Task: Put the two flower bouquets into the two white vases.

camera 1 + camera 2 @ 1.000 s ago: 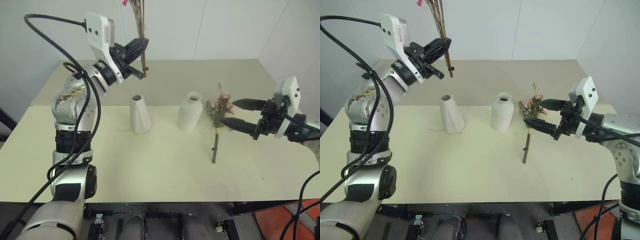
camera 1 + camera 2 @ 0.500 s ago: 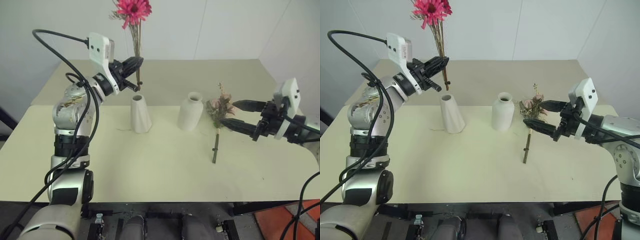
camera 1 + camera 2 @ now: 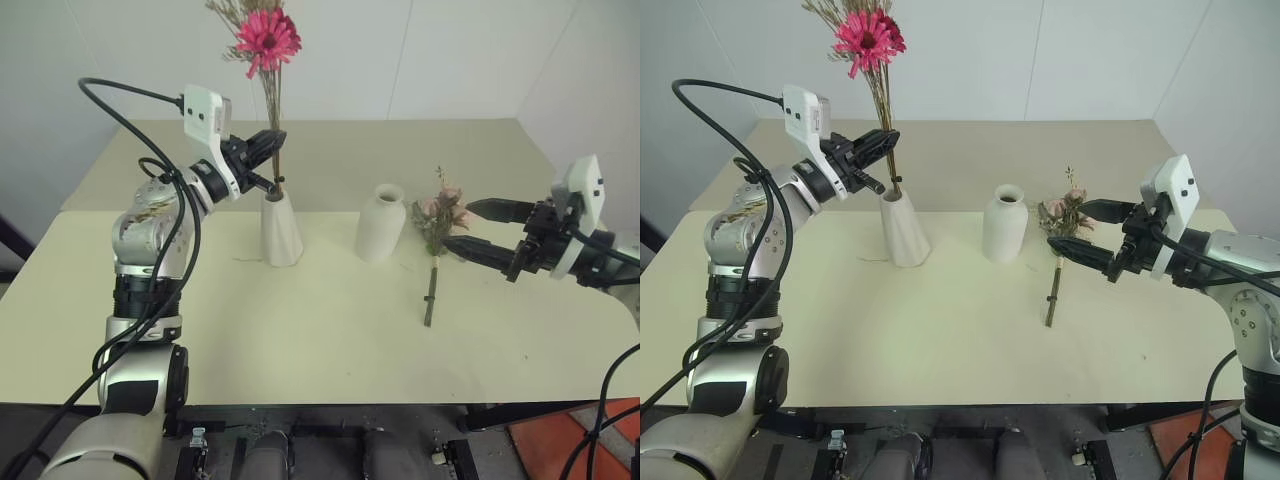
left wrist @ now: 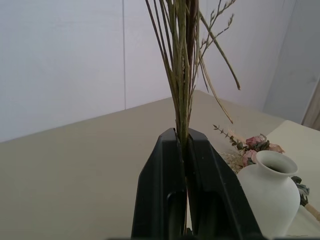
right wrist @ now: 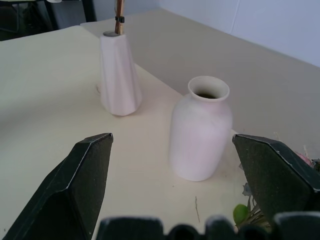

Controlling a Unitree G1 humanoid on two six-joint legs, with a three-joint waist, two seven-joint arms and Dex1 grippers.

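- Two grippers are raised over the cream table point(image 3: 300, 340), one at each side.
- Right gripper point(image 3: 482, 228): fingers spread wide, grasping nothing, level above the table with its tips beside the head of the rose bouquet point(image 3: 438, 225).
- Rose bouquet: lies flat on the table, stem toward the near edge, pale pink heads just beside the rounded vase point(image 3: 381, 222).
- Rounded vase: upright, mouth unoccupied, well apart from the cone vase point(image 3: 279, 229).
- Cone vase: upright on the table; the stem ends of the daisy bouquet point(image 3: 266, 42) sit in its narrow mouth.
- Left gripper point(image 3: 273, 157): fingers clamped on the daisy bouquet's stems directly above the cone vase's rim.
- Daisy bouquet: stands nearly vertical, magenta daisy and tan plumes high above the gripper, against the white wall point(image 3: 450, 50).
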